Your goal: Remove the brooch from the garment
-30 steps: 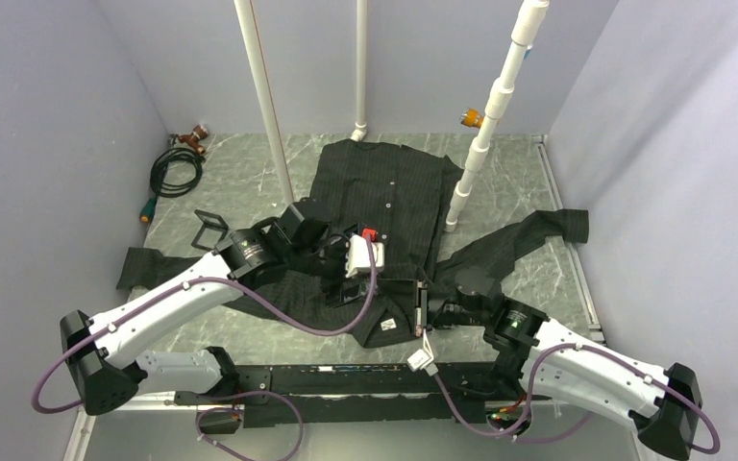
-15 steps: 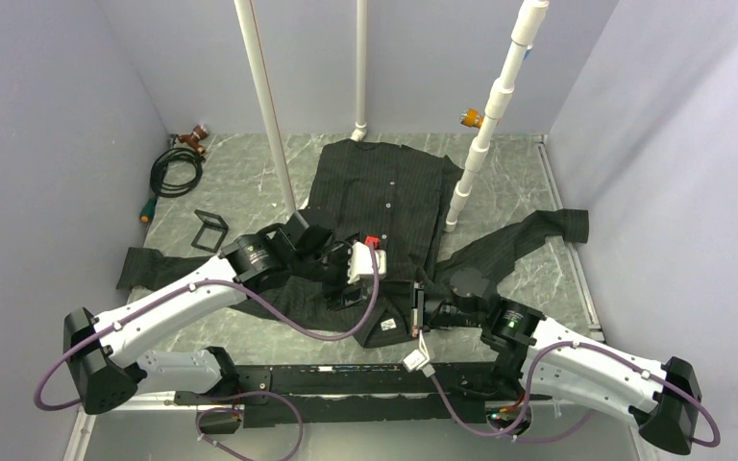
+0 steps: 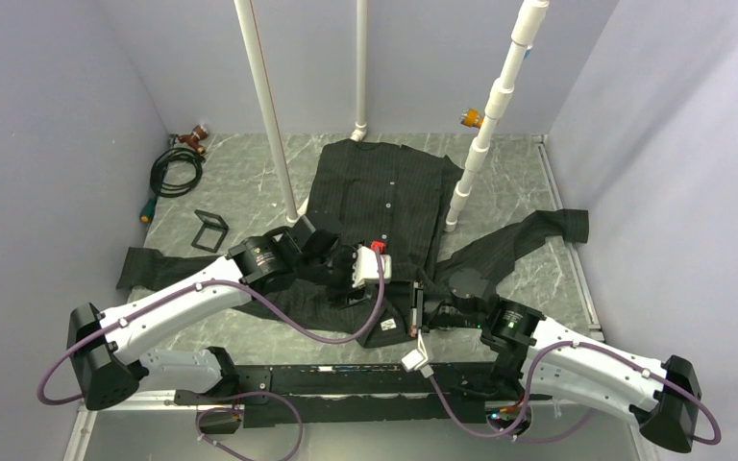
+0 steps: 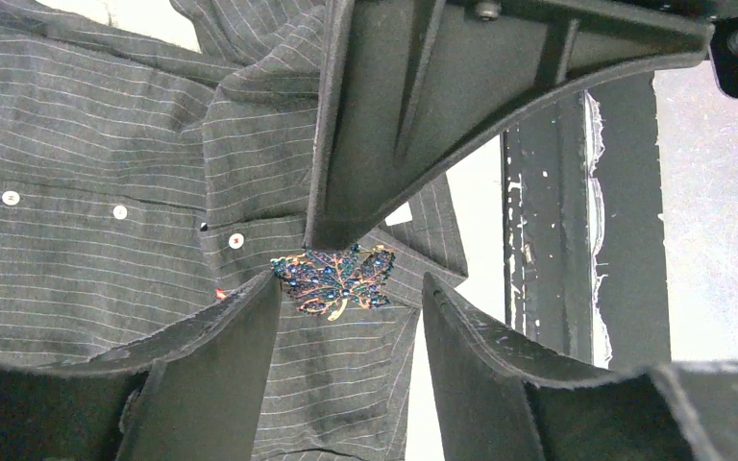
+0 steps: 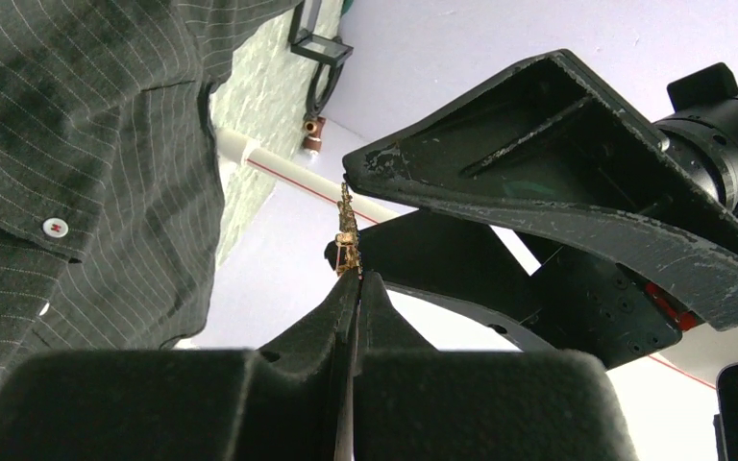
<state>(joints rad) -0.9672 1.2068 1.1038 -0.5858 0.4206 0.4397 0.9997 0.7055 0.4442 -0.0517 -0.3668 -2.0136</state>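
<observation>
**Brooch** (image 4: 332, 280): leaf-shaped, blue-green stones set in gold. It was held up in the air above the front of the pinstriped shirt (image 4: 77, 259), towards the end of the shirt nearest your arm bases. Its pin was not through the cloth.

**Your right gripper** (image 5: 356, 286): fingers pressed together, nipping the brooch's gold edge at their tips.

**Your left gripper** (image 4: 351, 282): fingers apart, one on either side of the brooch. One tip touched the brooch's end and the other stood just clear.

**Pinstriped shirt**: spread on the green marbled table (image 3: 240, 192), with a sleeve out to each side.
</observation>
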